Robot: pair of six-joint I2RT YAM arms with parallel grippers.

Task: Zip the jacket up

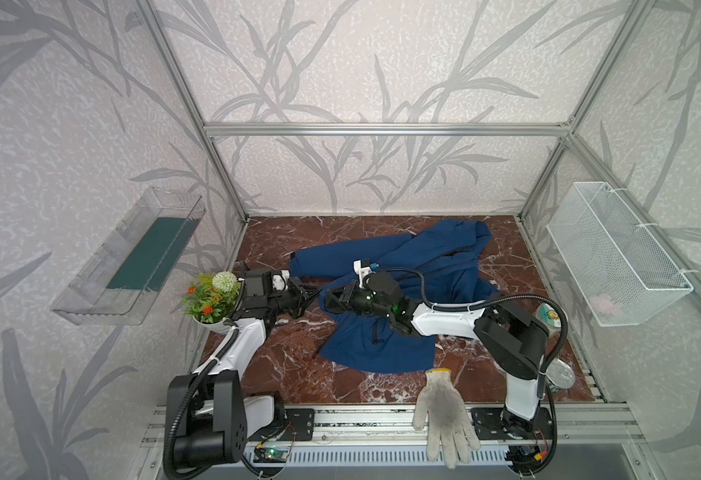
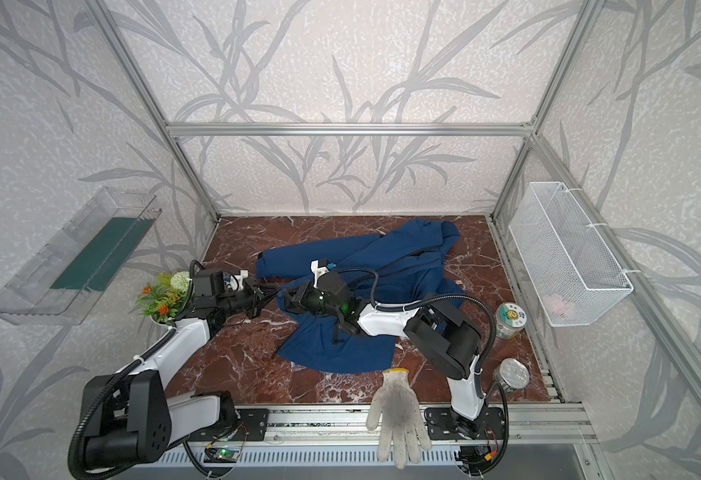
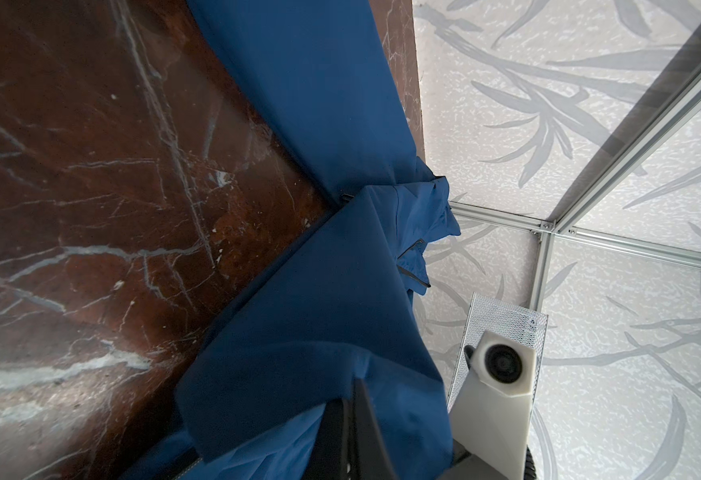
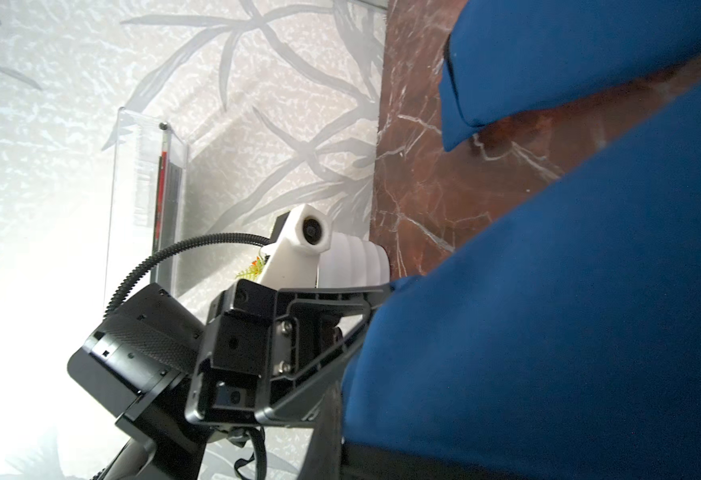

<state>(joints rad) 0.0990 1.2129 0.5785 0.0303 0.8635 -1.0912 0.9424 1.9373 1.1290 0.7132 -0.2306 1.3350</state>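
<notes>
My left gripper [image 1: 311, 295] and right gripper [image 1: 327, 302] meet nose to nose, each clamped on the jacket [image 1: 419, 266] at its lifted edge; the rest trails behind my right gripper, seemingly to tension the cloth for zipping

My left gripper [image 1: 309, 296] tips: buried in a jacket [image 1: 382, 353] fold. My right gripper [image 1: 327, 301] tips: hidden by the jacket. Jacket blurs right by that wrist camera. Pink thing [image 1: 602, 305] in basket [image 1: 631, 249] beyond right gripper: unreadable.
</notes>
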